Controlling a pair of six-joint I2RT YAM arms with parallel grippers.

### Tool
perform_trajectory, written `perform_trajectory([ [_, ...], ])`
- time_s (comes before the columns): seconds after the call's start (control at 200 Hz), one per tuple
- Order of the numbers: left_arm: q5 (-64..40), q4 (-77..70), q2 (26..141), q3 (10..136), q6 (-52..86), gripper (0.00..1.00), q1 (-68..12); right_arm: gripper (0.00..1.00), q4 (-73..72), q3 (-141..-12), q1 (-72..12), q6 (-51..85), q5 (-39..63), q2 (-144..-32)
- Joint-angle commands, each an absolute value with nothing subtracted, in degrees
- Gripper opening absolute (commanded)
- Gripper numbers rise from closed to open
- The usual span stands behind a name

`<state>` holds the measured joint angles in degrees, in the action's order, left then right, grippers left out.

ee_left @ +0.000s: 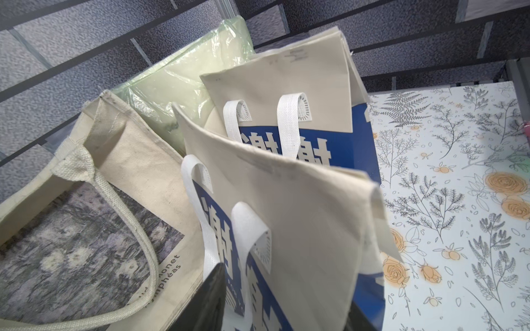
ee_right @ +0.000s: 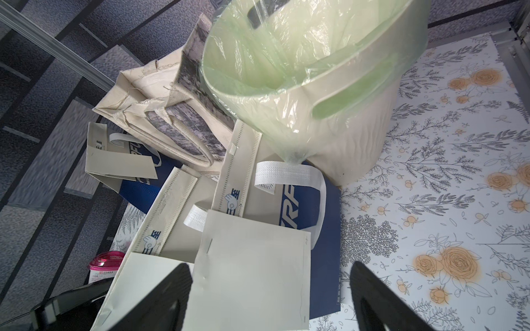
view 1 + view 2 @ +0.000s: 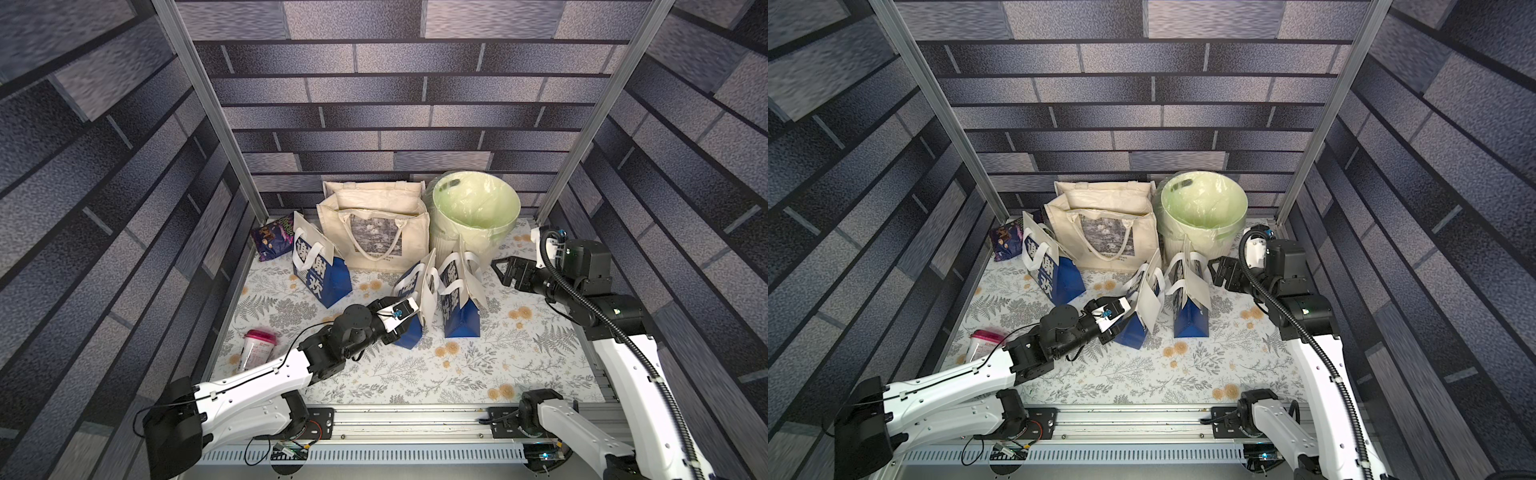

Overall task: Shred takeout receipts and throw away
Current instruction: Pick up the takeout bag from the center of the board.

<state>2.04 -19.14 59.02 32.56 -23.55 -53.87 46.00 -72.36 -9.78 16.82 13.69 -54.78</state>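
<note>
Three blue-and-white paper bags stand on the flowered table, each with a plain pale receipt fixed to its upper face. My left gripper is closing on the upper part of the middle bag, one finger on each side. That bag's receipt hangs over its right side. My right gripper hovers open beside the right bag. Its fingers are still short of that bag's stapled receipt. The left bag stands apart.
A pale bin with a green liner stands at the back right, just behind the right bag. A cream tote bag sits at the back middle, a purple snack packet at back left. A pink-lidded cup lies by the left arm.
</note>
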Motion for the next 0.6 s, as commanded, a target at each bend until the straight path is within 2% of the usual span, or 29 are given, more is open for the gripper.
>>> perform_trajectory([
  [0.0, -1.40, -24.50, 60.30, 32.47, -22.38, 0.43, -52.49, 0.88, 48.43, -76.12, -12.16, 15.35, 12.50, -55.77],
  [0.095, -2.15, -26.19, 61.49, 32.60, -21.82, 0.37, -52.12, 0.88, 49.45, -78.41, -14.39, 14.73, 11.30, -56.87],
  [0.155, -2.52, -27.36, 62.08, 32.61, -20.83, 0.30, -51.84, 0.87, 50.07, -79.58, -16.08, 14.09, 10.42, -57.44],
  [0.215, -2.48, -28.49, 62.31, 32.54, -19.45, 0.19, -51.43, 0.87, 51.00, -81.04, -18.77, 12.47, 10.33, -58.28],
  [0.285, -0.54, -30.40, 62.25, 32.13, -16.75, 0.00, -51.15, 0.86, 52.46, -83.59, -23.31, 10.00, 10.63, -59.72],
  [0.381, 3.84, -34.04, 60.89, 31.04, -9.31, 0.00, -50.74, 0.85, 53.87, -87.14, -30.27, 5.84, 7.20, -61.43],
  [0.466, 5.23, -31.35, 58.66, 31.28, -7.19, 0.00, -50.87, 0.84, 55.24, -89.06, -38.07, 0.09, 1.62, -63.11],
  [0.521, 7.04, -29.21, 56.91, 31.08, -6.33, 0.00, -50.83, 0.78, 54.74, -88.17, -42.29, -4.11, -0.68, -63.32],
  [0.596, 8.87, -26.94, 54.42, 30.50, -4.86, 0.00, -50.51, 0.77, 50.48, -83.39, -47.86, -11.16, -3.99, -61.70],
])
